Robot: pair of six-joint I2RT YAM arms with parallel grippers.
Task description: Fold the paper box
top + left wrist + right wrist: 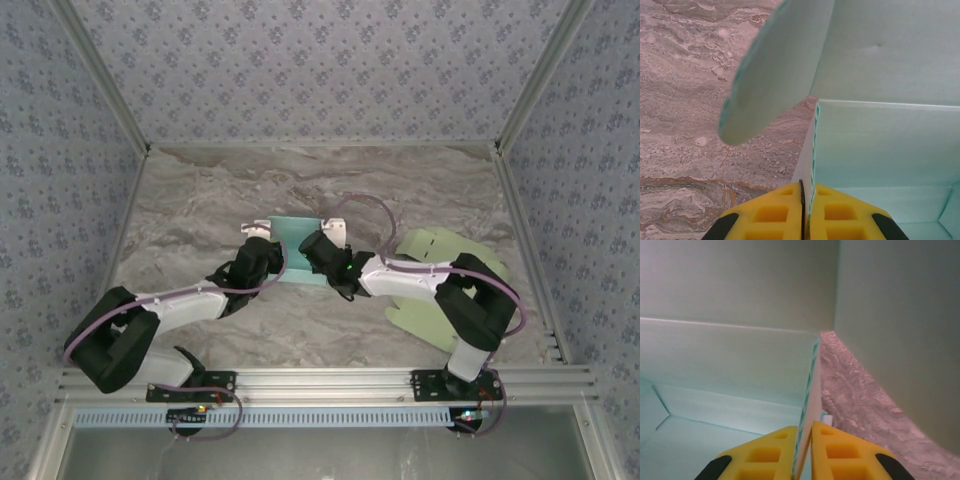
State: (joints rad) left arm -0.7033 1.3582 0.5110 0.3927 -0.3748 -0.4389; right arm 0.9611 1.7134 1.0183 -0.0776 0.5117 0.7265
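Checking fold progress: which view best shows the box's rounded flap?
Left wrist: the rounded flap is close, its curved edge plain. Top external has the paper box small and partly hidden; right wrist gives its straight inner walls.

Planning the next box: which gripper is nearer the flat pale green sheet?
Right. The right gripper is opening around the box wall facing the sheet; the left gripper clamps the opposite wall, farther left.
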